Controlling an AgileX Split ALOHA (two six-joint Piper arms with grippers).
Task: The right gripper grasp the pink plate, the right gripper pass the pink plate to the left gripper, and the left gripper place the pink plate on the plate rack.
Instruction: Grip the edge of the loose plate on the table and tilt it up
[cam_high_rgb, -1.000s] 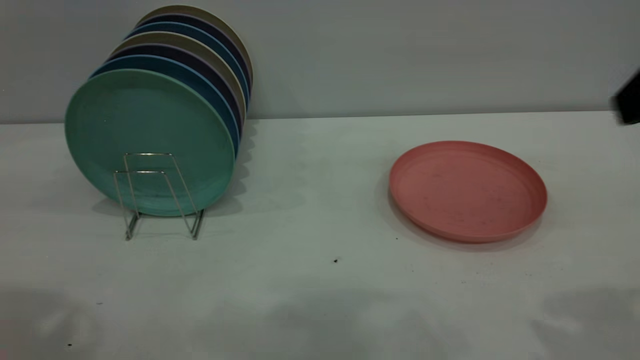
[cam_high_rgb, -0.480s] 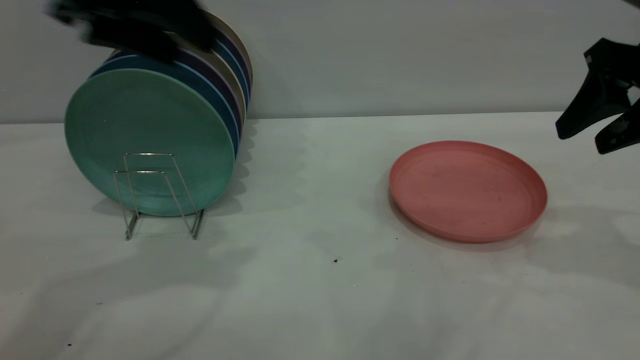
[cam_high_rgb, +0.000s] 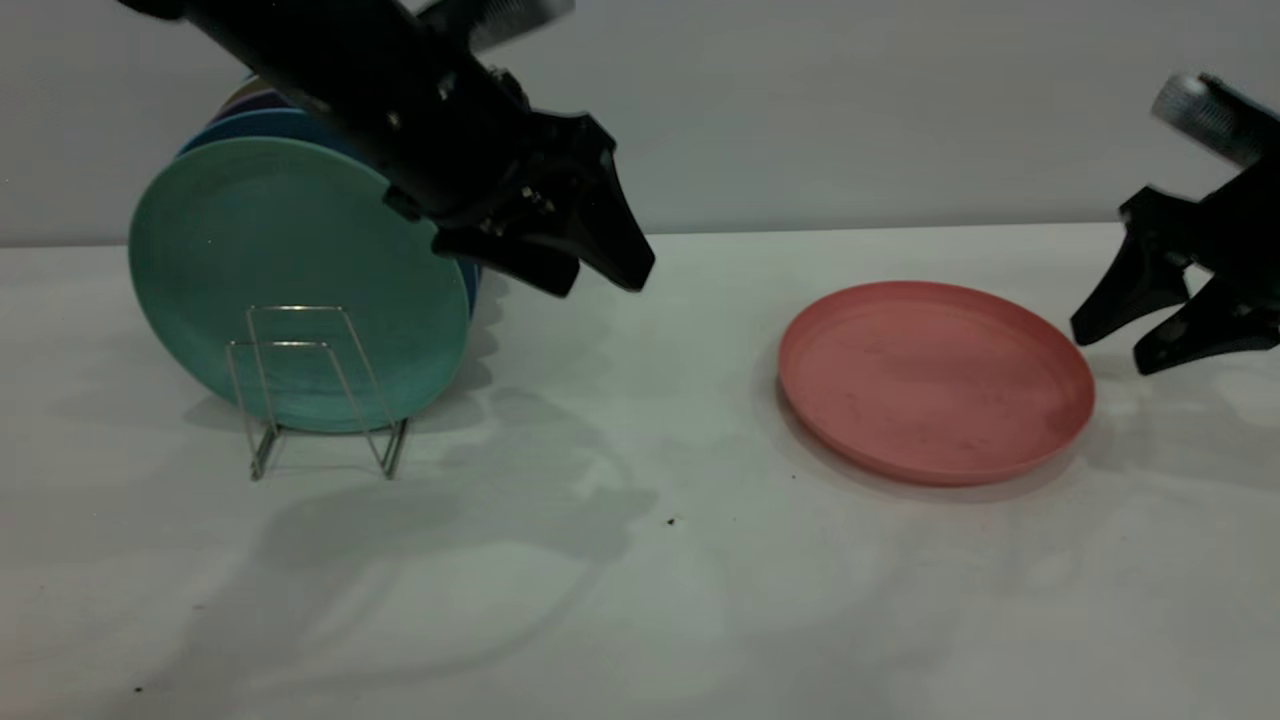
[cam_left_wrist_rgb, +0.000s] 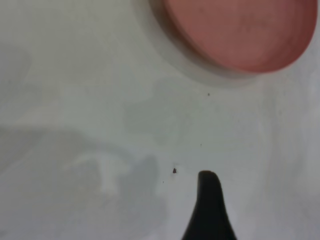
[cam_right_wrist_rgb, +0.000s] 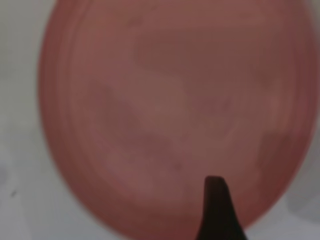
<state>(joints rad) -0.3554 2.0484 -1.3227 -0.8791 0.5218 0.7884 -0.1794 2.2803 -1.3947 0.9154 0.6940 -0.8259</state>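
The pink plate (cam_high_rgb: 935, 380) lies flat on the white table, right of centre. It also shows in the left wrist view (cam_left_wrist_rgb: 240, 30) and fills the right wrist view (cam_right_wrist_rgb: 170, 115). My right gripper (cam_high_rgb: 1112, 350) hovers just past the plate's right rim, open and empty. One of its fingers (cam_right_wrist_rgb: 217, 210) shows over the plate. My left gripper (cam_high_rgb: 600, 283) hangs open and empty in the air right of the stacked plates, pointing toward the pink plate. One of its fingers (cam_left_wrist_rgb: 209, 210) shows over bare table. The plate rack (cam_high_rgb: 315, 390) stands at the left.
Several plates stand upright in the rack, with a green plate (cam_high_rgb: 290, 270) at the front and blue and beige ones behind it. The left arm (cam_high_rgb: 380, 90) crosses in front of their tops. A grey wall closes the back. Small dark specks (cam_high_rgb: 670, 521) lie on the table.
Both arms have come into view. The left gripper swung from the upper left down and right, past the stacked plates. The right gripper moved from the right edge down toward the pink plate's rim.
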